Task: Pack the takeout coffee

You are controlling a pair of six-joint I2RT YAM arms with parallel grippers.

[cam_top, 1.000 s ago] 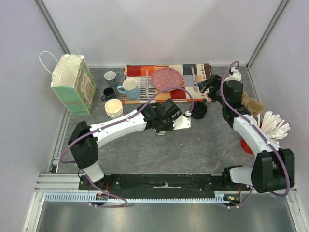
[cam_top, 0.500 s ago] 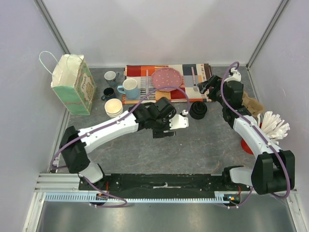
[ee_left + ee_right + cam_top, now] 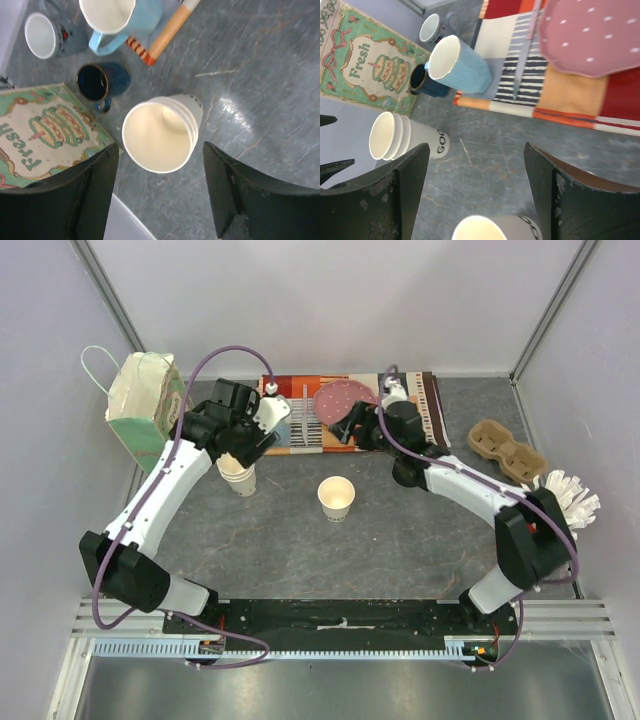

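Note:
One cream paper cup (image 3: 336,498) stands upright alone mid-table; its rim shows at the bottom of the right wrist view (image 3: 490,231). A nested stack of the same cups (image 3: 238,476) (image 3: 159,136) (image 3: 400,138) stands at the left, with dark print on its side. My left gripper (image 3: 247,447) (image 3: 160,155) hovers open just above that stack, a finger on each side and clear of it. My right gripper (image 3: 350,428) (image 3: 475,150) is open and empty over the near edge of the striped mat (image 3: 555,95). A dark stack of black lids (image 3: 404,475) shows partly under my right arm.
A green paper bag (image 3: 150,410) stands at the far left. Light blue (image 3: 120,15), navy (image 3: 97,82) and grey (image 3: 42,35) mugs sit behind the stack. A pink plate (image 3: 345,400) lies on the mat. A cardboard cup carrier (image 3: 508,450) and white utensils (image 3: 567,497) are at the right.
My left gripper has opened, left a single cup standing mid-table, and swung left over the cup stack. My right arm has moved left over the mat, uncovering the cardboard carrier.

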